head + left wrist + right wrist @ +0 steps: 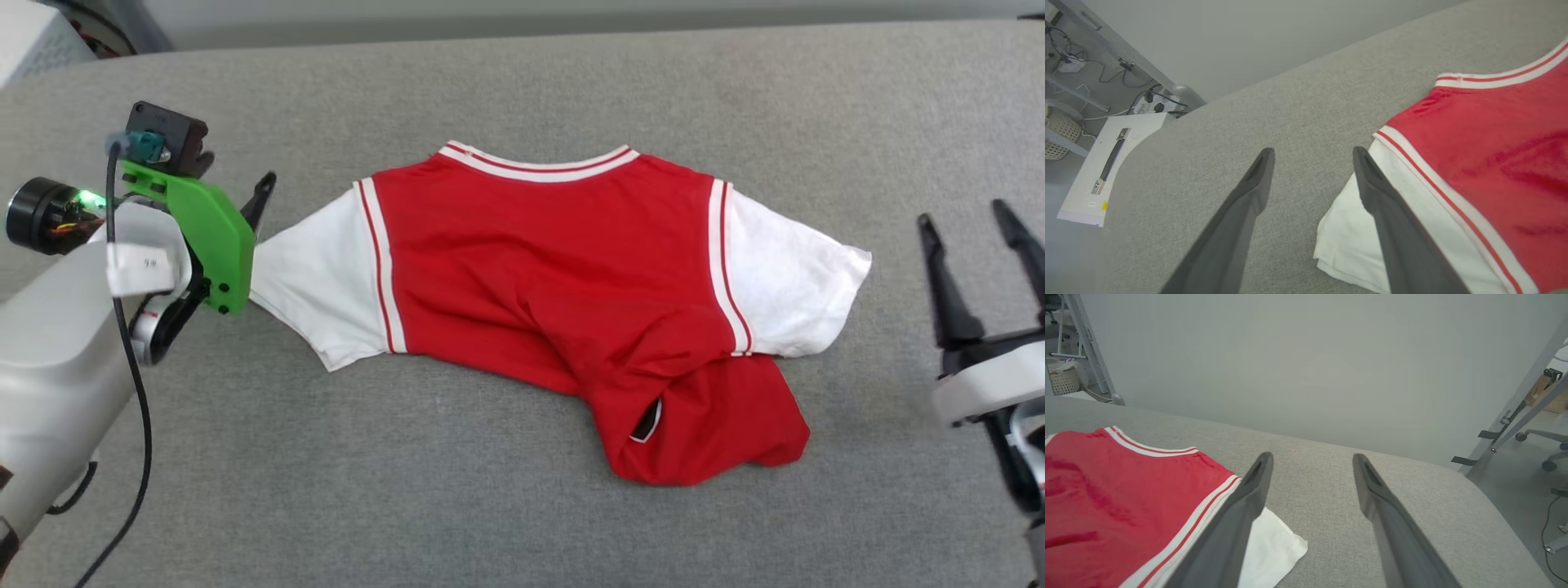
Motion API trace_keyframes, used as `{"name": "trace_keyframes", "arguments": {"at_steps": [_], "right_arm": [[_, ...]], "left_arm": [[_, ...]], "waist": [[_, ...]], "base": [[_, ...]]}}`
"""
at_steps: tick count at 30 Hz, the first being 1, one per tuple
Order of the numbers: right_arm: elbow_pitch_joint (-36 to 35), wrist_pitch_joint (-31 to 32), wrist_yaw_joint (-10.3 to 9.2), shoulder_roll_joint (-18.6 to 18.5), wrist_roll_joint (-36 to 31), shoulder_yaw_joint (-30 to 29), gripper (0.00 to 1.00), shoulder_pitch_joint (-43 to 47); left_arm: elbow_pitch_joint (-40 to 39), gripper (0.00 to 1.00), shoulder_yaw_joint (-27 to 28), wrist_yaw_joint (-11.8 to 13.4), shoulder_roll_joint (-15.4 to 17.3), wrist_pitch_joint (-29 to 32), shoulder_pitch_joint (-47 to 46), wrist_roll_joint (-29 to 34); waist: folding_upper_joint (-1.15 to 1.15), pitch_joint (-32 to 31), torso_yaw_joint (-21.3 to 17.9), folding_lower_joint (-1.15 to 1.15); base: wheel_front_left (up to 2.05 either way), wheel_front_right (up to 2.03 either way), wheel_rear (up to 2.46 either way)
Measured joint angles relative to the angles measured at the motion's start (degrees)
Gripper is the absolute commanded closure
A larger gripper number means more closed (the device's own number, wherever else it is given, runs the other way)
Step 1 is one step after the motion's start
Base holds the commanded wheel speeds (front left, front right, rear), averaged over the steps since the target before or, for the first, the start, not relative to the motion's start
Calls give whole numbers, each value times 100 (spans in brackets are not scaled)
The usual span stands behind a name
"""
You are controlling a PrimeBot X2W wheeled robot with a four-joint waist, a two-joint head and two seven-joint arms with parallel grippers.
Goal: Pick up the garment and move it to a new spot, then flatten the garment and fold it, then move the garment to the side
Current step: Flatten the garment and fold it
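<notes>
The garment (563, 269), a red jersey with white short sleeves, lies spread on the grey table (490, 82), its striped collar at the far side. Its lower part is bunched and folded over at the front right, where a small black-and-white tag (649, 420) shows. My left gripper (245, 196) hovers at the end of the left white sleeve (1347, 241). It is open (1313, 153), one finger over the sleeve's edge, with bare table between the fingers. My right gripper (963, 214) stands open to the right of the other sleeve (1269, 547), apart from it (1312, 456).
The grey table's rounded far-left corner (1167, 122) and its right edge (1494, 506) are close by. A white panel with a handle (1110, 163) and a basket (1059, 132) stand beyond the left edge. A black cable (135, 367) hangs from my left arm.
</notes>
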Motion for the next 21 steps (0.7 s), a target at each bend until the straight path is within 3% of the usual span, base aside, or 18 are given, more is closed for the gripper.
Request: {"name": "trace_keyframes", "arguments": {"at_steps": [4,8,14,17,21], "right_arm": [[-102,259,0,-381,111,-131,0,-213],[-231,924,0,-740,314,-69,0,-508],[-178,2460,1,-1673,1188,543,0,-937],[-67,3308,1,-2049,1741,829,0,-1217],[143,4553,0,-2388,2401,1222,0,-1477]], "left_arm": [[-308,0,235,409,10,-860,287,21],[-767,0,485,893,73,-1343,658,22],[-1974,0,1220,1806,166,-1472,1345,503],[-2548,0,1626,2079,168,-1473,1762,855],[-2960,0,1986,2249,120,-1473,2264,1250]], "waist": [[0,-193,138,0],[0,-329,315,0],[0,-402,585,0],[0,-365,687,0],[0,-239,779,0]], "base": [[0,0,0],[0,0,0],[0,0,0],[0,0,0],[0,0,0]]}}
